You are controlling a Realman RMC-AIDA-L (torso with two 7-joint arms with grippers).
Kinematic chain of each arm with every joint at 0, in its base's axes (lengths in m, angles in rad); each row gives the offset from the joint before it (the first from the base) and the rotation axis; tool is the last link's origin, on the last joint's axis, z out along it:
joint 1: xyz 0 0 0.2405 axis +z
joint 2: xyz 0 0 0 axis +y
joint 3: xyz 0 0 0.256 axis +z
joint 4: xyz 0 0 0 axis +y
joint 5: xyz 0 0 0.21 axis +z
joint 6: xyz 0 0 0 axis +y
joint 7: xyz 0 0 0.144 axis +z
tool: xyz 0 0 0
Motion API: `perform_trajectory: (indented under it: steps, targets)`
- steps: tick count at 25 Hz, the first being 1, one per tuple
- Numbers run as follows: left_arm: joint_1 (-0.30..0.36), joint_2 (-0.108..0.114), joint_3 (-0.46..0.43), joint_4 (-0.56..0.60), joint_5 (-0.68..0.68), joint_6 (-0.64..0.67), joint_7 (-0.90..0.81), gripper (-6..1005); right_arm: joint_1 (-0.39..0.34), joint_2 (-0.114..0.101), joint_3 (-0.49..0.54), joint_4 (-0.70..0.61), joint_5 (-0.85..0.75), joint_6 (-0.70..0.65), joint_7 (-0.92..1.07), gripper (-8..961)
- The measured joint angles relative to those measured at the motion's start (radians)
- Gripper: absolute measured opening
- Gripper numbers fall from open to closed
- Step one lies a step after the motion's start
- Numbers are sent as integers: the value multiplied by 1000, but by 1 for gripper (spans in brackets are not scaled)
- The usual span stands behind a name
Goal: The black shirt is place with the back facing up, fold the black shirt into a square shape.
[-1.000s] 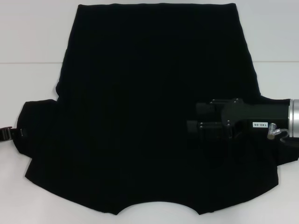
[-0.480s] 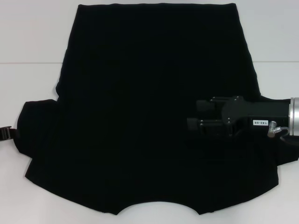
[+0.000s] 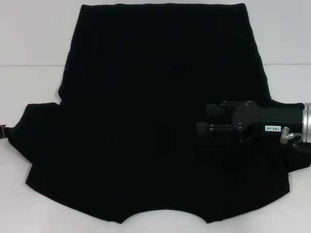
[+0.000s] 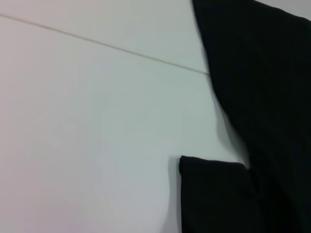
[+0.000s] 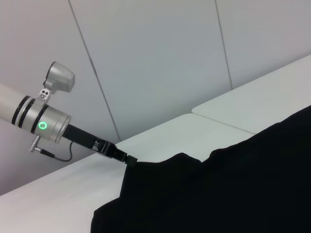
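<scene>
The black shirt point(image 3: 155, 111) lies spread flat on the white table point(image 3: 34, 39), hem at the far side and neckline at the near edge. No lettering shows on the shirt. My right gripper point(image 3: 201, 120) reaches in from the right, well above the shirt's right half, with its fingers apart. My left gripper point(image 3: 2, 132) is at the view's left edge, at the tip of the left sleeve point(image 3: 22, 128). In the right wrist view my left gripper point(image 5: 127, 159) meets the raised sleeve edge. The left wrist view shows the sleeve point(image 4: 214, 194) and the side of the shirt.
The white table has a seam line point(image 3: 29, 65) running across it. Bare table shows left of the shirt and at the far right point(image 3: 291, 43). A pale panelled wall point(image 5: 155, 58) stands behind the table.
My left gripper has moved left, almost out of the head view, and the left sleeve's edge has been drawn out leftwards into a point. My right gripper stayed in place.
</scene>
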Motion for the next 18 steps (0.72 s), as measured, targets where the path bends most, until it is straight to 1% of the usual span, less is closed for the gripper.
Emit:
perform_trajectory:
  steps: [10, 18]
  targets:
    - [-2, 3, -5, 49, -8, -31, -11, 24, -3, 5, 6, 0, 0, -3, 4, 775]
    - [-28, 16, -5, 53, -5, -72, -11, 25, -1, 4, 13, 0, -1, -8, 6, 776]
